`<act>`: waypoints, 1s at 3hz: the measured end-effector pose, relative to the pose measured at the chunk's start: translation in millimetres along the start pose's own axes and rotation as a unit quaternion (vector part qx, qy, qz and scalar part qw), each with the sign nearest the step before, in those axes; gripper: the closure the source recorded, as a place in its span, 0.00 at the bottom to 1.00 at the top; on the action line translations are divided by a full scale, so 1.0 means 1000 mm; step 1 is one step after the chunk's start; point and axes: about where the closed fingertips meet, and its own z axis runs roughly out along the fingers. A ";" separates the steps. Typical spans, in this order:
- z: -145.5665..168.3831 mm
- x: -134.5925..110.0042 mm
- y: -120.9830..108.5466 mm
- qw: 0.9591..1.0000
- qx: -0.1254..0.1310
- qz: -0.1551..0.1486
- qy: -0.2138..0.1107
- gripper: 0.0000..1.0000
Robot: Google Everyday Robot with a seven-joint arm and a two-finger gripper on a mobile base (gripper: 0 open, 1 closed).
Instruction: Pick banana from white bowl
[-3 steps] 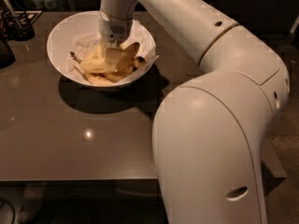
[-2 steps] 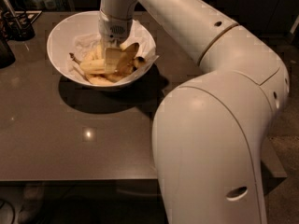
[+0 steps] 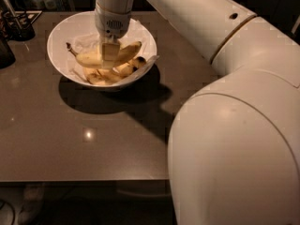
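Banana (image 3: 89, 58) inside white bowl (image 3: 61, 32), upper-left of table (image 3: 70, 144). Long axis approx left-right across the bowl, w/ slight upward curve at both ends; thin dark stem points left and a bit toward the far rim, blunt brownish end points right, near the right-hand rim. Gripper (image 3: 109, 55) comes straight down from above, over bowl centre; one pale finger crosses the front of the banana's mid-section, the other hidden behind, so claw reads as closed on the banana at approx mid-length. Bowl contents: crumpled white paper (image 3: 86, 40) lining the far/left wall, plus smaller bananas (image 3: 105, 75) lying below and in front of the big one, toward the near rim, one w/ dark end at right. Big white arm (image 3: 225, 41) sweeps from lower right up over the bowl. Dark holder (image 3: 18, 29) on the table, far left, apart from the bowl.
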 end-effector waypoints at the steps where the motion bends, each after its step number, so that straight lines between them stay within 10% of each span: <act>1: -0.018 -0.006 0.015 1.000 0.013 0.015 0.020 1.00; 3: -0.051 -0.021 0.049 0.999 0.026 0.030 0.034 1.00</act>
